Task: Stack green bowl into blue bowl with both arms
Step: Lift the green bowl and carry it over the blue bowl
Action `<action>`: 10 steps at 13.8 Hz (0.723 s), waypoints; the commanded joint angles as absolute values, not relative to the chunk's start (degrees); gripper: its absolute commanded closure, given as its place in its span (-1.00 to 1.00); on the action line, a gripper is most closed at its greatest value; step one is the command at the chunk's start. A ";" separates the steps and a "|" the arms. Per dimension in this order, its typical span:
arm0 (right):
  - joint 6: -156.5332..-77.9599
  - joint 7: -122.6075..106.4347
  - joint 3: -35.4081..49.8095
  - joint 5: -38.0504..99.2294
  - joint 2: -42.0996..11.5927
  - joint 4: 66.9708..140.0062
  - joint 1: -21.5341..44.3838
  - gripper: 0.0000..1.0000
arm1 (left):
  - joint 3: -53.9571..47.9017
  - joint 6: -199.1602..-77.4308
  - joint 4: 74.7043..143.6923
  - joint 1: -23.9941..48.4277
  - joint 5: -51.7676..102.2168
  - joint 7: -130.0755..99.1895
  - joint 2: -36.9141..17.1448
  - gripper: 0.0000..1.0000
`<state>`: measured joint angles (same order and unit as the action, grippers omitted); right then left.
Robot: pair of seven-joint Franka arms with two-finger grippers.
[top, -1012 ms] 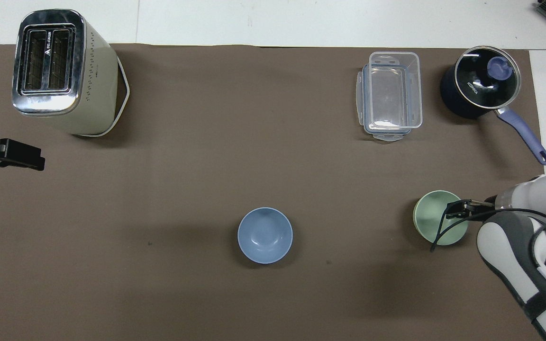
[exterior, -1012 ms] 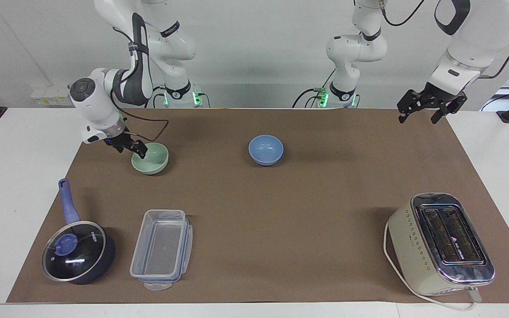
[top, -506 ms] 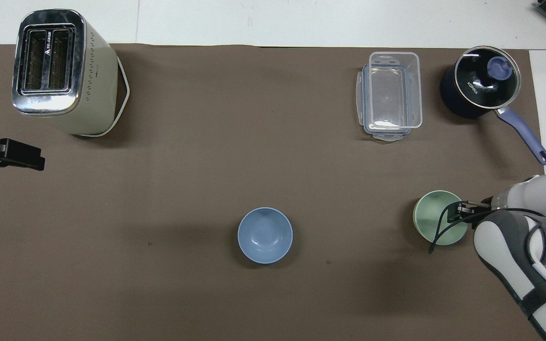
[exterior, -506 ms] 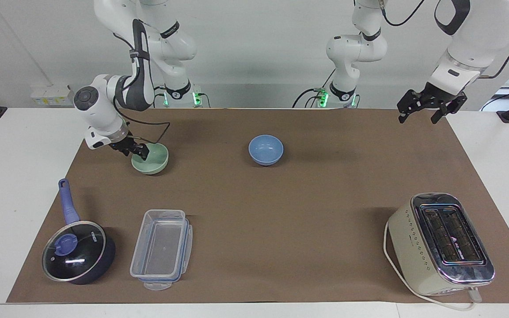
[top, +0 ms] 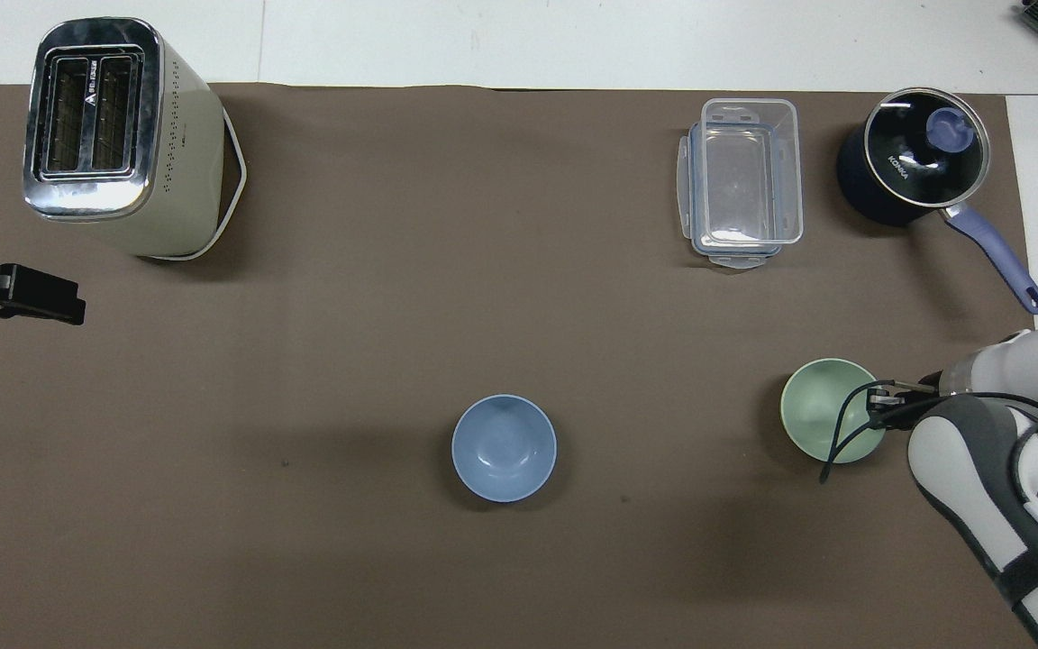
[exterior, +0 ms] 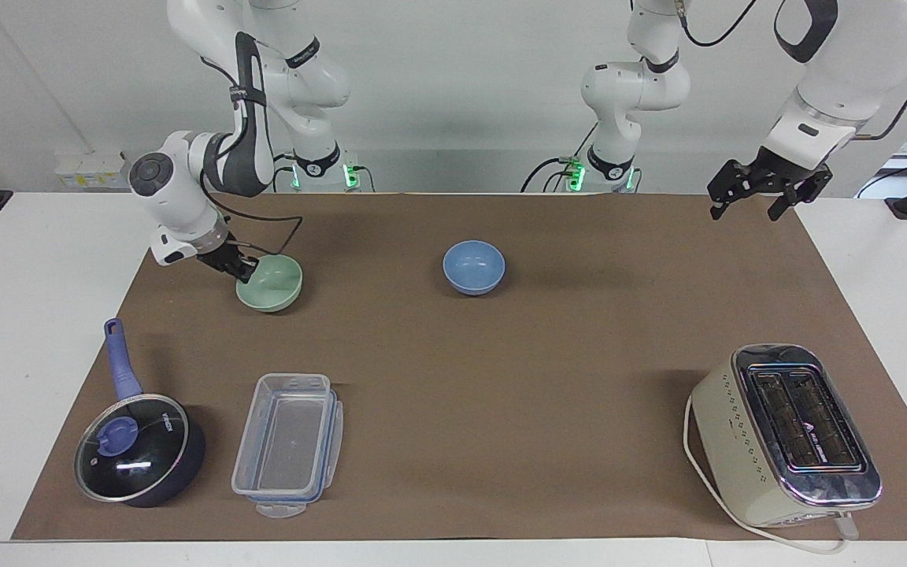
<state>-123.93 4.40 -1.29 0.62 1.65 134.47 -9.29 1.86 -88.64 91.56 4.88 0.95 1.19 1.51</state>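
The pale green bowl (exterior: 274,287) (top: 821,410) sits on the brown mat toward the right arm's end of the table. My right gripper (exterior: 245,270) (top: 879,401) is shut on the bowl's rim, on the side away from the blue bowl. The pale blue bowl (exterior: 474,266) (top: 504,448) stands by itself mid-table, about as near to the robots as the green one. My left gripper (exterior: 745,209) (top: 68,306) hangs open and empty in the air over the mat's edge at the left arm's end, where that arm waits.
A cream toaster (exterior: 784,433) (top: 122,135) stands at the left arm's end, farther from the robots. A clear plastic container (exterior: 288,441) (top: 744,180) and a dark lidded saucepan (exterior: 138,449) (top: 911,162) sit farther out than the green bowl.
My right gripper's fingers have closed on the green bowl's rim, and the bowl has shifted slightly toward the blue bowl. The left arm has not moved.
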 commanded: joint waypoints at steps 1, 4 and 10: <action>-119.38 2.99 -0.79 1.32 3.15 132.29 -9.49 1.00 | 1.49 -87.36 90.26 4.39 0.18 1.23 0.97 -1.00; -114.98 2.20 -0.44 6.57 6.41 131.84 -6.96 1.00 | 1.49 -87.36 90.26 4.31 0.18 1.23 1.05 -1.00; -113.02 11.05 -0.35 10.28 8.26 131.66 6.38 1.00 | 1.49 -87.36 90.26 4.31 0.18 1.23 0.97 -1.00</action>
<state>-113.16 7.51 -0.31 8.53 7.57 131.46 2.60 1.86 -88.64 91.56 4.88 0.95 1.19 1.51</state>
